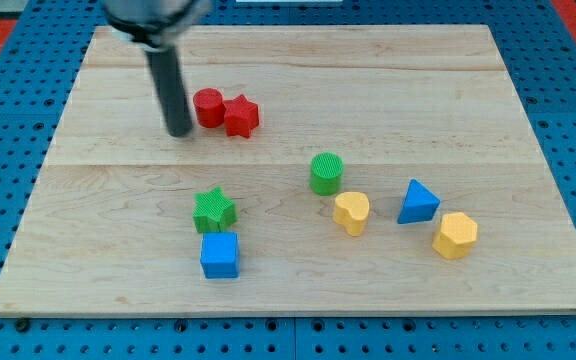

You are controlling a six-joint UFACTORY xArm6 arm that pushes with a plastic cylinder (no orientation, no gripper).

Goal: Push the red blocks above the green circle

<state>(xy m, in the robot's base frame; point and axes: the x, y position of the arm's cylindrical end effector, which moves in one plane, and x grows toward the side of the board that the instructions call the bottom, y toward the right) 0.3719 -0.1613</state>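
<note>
A red round block (208,107) and a red star block (241,116) sit touching each other in the upper left part of the wooden board (448,80). The green circle block (326,173) stands near the board's middle, to the lower right of the red pair. My tip (179,131) is on the board just left of the red round block, a small gap apart from it. The dark rod rises from the tip toward the view's top.
A green star (214,211) sits above a blue cube (219,255) at lower left. A yellow heart-like block (351,213), a blue triangle (418,203) and a yellow hexagon-like block (455,236) lie at lower right.
</note>
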